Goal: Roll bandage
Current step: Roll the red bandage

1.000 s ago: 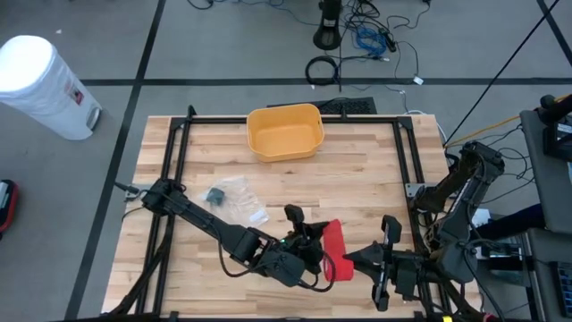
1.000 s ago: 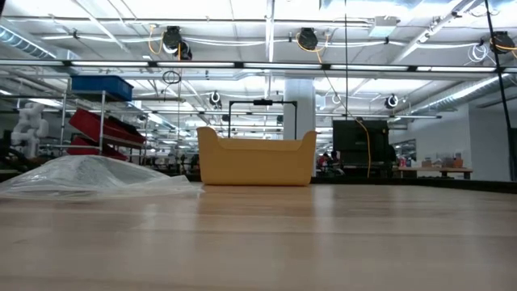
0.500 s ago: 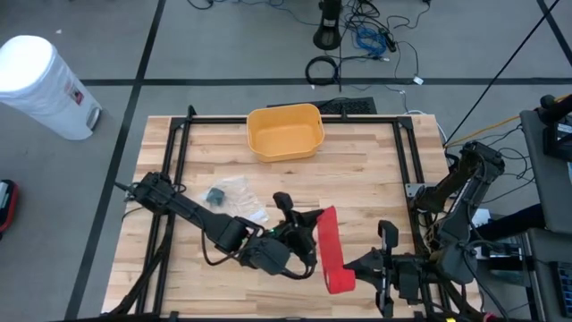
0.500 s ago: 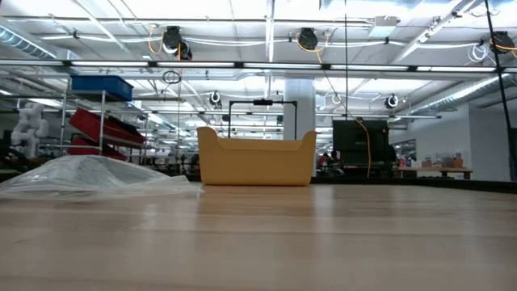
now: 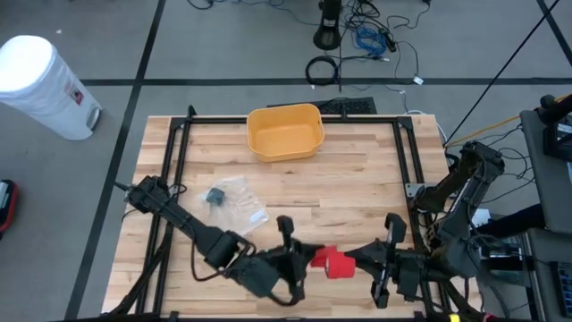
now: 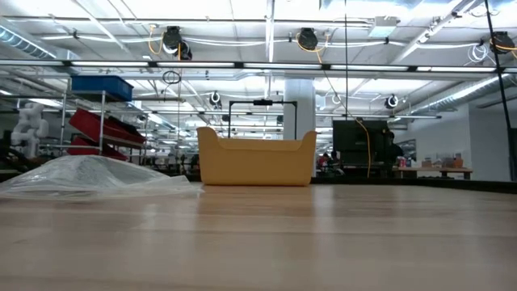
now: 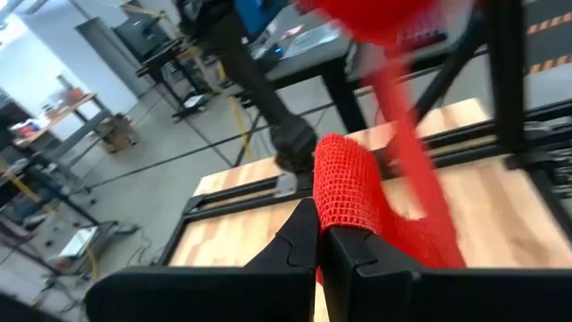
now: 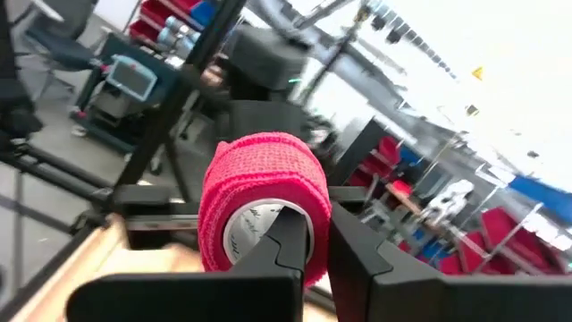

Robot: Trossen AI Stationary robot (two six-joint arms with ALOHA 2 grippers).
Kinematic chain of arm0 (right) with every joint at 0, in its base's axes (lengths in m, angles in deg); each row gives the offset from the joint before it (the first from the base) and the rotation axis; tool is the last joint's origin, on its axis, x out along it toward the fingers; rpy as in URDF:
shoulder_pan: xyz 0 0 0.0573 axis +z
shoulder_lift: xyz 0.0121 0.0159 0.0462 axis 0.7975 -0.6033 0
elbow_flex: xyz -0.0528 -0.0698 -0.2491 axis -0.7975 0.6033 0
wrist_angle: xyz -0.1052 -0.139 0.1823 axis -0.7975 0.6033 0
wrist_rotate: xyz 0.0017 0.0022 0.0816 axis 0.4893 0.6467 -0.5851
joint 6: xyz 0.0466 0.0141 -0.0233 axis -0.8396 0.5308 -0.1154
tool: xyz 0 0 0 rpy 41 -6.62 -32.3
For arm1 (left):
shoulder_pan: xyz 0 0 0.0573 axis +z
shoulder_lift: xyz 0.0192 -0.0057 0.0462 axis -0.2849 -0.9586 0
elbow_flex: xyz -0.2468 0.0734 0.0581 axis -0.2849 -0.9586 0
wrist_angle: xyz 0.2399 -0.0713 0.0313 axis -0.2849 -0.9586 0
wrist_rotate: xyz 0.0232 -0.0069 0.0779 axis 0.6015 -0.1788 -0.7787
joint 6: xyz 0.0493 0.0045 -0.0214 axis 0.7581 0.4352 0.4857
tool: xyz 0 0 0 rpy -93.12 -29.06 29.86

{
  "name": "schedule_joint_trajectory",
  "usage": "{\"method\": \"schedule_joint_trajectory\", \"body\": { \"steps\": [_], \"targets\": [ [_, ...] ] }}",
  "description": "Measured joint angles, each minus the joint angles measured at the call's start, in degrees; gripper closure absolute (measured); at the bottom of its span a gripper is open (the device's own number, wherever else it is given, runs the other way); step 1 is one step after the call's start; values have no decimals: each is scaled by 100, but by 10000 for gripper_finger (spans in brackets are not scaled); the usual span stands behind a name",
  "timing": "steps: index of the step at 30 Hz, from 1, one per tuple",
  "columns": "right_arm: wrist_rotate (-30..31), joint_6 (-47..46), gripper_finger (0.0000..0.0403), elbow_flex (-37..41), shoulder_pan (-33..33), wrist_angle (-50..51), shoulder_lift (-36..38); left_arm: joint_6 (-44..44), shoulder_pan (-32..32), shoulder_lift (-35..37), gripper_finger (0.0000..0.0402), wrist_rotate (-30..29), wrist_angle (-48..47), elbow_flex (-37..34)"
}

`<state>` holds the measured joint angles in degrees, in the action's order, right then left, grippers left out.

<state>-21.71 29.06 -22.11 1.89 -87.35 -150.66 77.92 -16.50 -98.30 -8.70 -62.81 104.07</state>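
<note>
High view: a wooden tabletop [image 5: 357,179] carries a yellow bin [image 5: 284,131] at 12 o'clock and a clear plastic bag [image 5: 234,201] at 9 o'clock. At 6 o'clock, the left gripper [image 5: 295,255] and right gripper [image 5: 362,261] meet at a red bandage [image 5: 331,262] held above the near edge.

Low view: only the bin, the bag and bare wood show; neither arm appears.

Left wrist view: the jaws are pressed together, pinching the bandage's loose mesh tail, which runs slack up to the roll.

Right wrist view: the jaws are pinching the roll through its white core, 1 jaw inside and 1 outside.

The bandage looks light, soft and stretchy, probably self-clinging. The tail is best held at its end, the roll by its stiff core.
</note>
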Motion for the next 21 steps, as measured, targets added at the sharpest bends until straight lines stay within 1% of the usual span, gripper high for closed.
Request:
{"method": "schedule_joint_trajectory", "body": {
  "steps": [4, 10, 16, 21],
  "targets": [
    [-12, 644, 384, 0, -41, -416, 180, -64, -210, 0, 399, -2, 6, 0],
    [-18, 862, 384, 0, -226, -313, 558, -100, -337, -114, 399, 3, 152, 0],
    [-43, 994, 384, 0, -646, -181, 781, -84, -297, -338, 399, 561, 549, 0],
    [-51, 1023, 384, 0, -984, -32, 1032, -61, -286, -463, 399, 822, 657, 0]
  ]
}}
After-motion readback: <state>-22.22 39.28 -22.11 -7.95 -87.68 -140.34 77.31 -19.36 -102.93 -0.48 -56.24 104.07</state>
